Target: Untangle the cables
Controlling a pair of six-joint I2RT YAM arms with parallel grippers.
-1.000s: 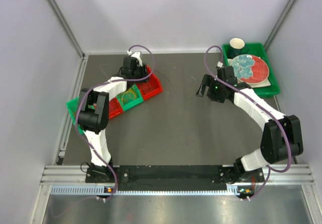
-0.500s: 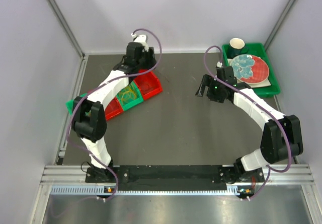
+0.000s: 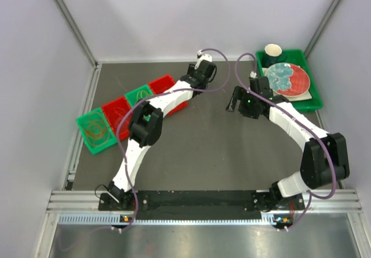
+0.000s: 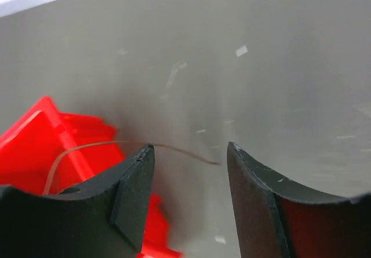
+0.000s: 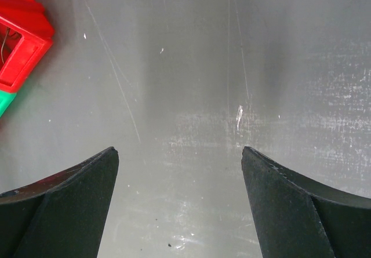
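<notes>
Low in the left wrist view, the left gripper stands half open, empty, beside a brown cable from the red bin; the right gripper gapes wide, empty.

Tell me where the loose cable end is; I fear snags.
Left wrist view: the cable arcs from the red bin at left, its end seen between the left end effector's fingers.
</notes>
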